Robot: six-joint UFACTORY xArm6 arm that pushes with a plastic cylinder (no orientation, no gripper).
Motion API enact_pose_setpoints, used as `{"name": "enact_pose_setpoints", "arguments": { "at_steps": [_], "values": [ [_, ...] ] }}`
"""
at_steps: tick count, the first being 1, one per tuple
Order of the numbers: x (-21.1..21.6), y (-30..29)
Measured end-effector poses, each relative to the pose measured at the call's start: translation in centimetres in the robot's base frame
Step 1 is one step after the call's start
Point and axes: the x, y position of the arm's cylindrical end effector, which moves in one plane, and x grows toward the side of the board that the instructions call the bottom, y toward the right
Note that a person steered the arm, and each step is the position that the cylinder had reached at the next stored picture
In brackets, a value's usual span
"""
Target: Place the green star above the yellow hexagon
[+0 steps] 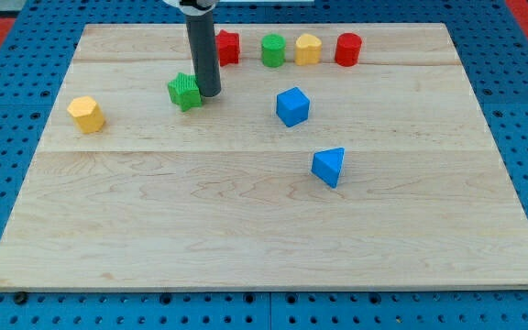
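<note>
The green star [183, 92] lies on the wooden board at the upper left of centre. The yellow hexagon [86, 114] lies near the board's left edge, left of and slightly below the star. My tip [208, 93] is at the lower end of the dark rod, touching or almost touching the star's right side.
Along the board's top edge stand a red block [227, 47] partly behind the rod, a green cylinder [273, 50], a yellow block [308, 49] and a red cylinder [347, 49]. A blue cube [292, 106] and a blue triangular block [329, 166] lie right of centre. The board's [246, 238] edges border a blue pegboard.
</note>
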Motion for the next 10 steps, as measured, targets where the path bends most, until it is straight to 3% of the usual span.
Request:
{"name": "enact_pose_setpoints", "arguments": {
  "at_steps": [2,6,10],
  "values": [
    [-0.1,-0.6],
    [-0.1,-10.7],
    [-0.1,-12.9]
  ]
}}
